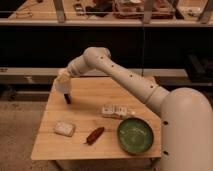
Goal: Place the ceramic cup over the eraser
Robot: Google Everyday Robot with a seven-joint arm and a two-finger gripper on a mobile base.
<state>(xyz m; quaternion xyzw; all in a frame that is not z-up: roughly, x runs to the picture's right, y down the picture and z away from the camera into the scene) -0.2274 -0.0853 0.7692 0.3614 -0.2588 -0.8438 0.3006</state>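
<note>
On the far left of the wooden table (85, 150) a small black eraser (67, 98) stands upright. Directly above it hangs the cream ceramic cup (62, 85), its lower edge at the eraser's top; I cannot tell whether they touch. My gripper (65, 79) is shut on the cup, at the end of the white arm (125, 75) that comes in from the right. The cup and wrist hide the fingers.
A pale grey-white pad (64, 128) lies front left. A red-brown oblong object (95, 135) is next to it, and a white patterned box (115, 111) sits mid-table. A round green plate (135, 135) is front right. Dark shelving stands behind the table.
</note>
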